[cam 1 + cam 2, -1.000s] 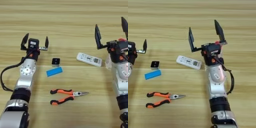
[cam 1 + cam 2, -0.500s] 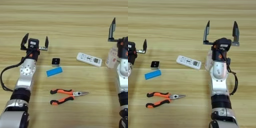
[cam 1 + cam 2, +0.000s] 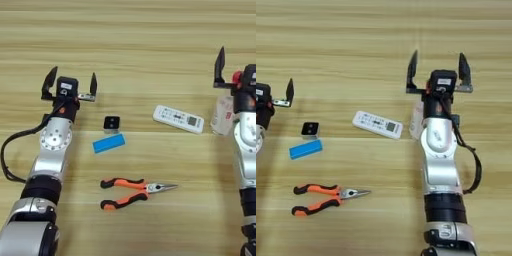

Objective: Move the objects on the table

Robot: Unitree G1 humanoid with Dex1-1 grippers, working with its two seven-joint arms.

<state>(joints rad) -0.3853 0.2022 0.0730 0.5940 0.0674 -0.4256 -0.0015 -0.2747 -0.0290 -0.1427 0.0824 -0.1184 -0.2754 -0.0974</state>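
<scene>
- Centrally on the worktop (image 3: pixel 135 45) lie the white remote control (image 3: pixel 178 118), tiny cube (image 3: pixel 111 123), blue block (image 3: pixel 108 144) just below it, and pliers (image 3: pixel 131 192) nearest the robot.
- Behind the right arm, a clear bottle (image 3: pixel 416 120) is partly hidden.
- Right pincer (image 3: pixel 438 75) stands spread wide, empty.
- Left pincer (image 3: pixel 69 86) is parked left, also wide.

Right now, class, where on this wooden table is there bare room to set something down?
Bare wood spans the far side beyond both grippers, left and right. The middle is crowded: white remote control, tiny black-and-white cube, small blue flat block, orange-and-black-handled pliers.
</scene>
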